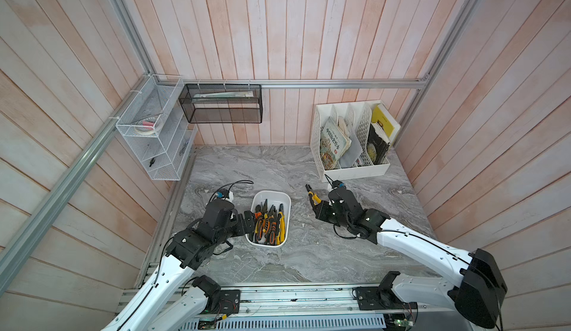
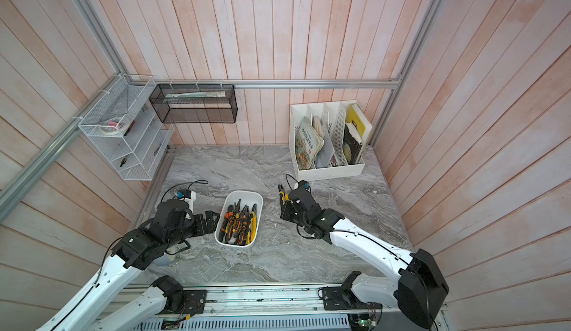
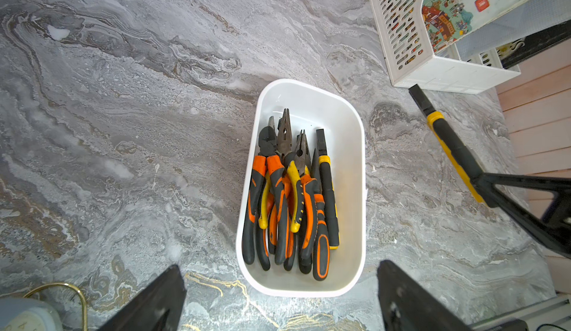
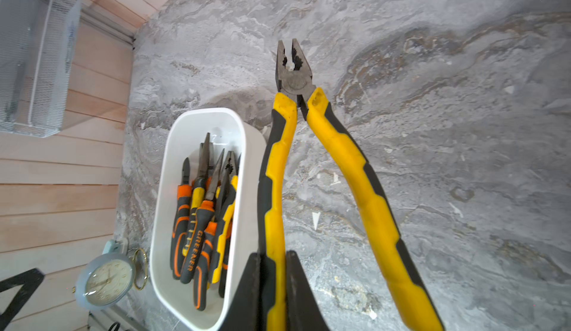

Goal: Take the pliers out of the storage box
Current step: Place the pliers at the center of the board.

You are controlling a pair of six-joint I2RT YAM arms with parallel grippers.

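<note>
Right of the storage box, up over the table, the right end effector is shut tight on one handle of a yellow-and-black pliers (the other handle sticks out free). Just left of the box, the left end effector stands wide open, holding nothing. The other pliers lie piled inside the box.

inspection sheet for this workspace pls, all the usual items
surface: grey marbled tabletop, white flecks
job's things: storage box holds a pile of pliers; yellow-handled pair is out of it
clutter: clock by left arm; file holder with books
grippers: left gripper jaws open beside the box; right gripper jaws shut on one handle of that pair
cables: black cable loops at both wrists
surroundings: plank walls, white wire rack, black mesh shelf
</note>
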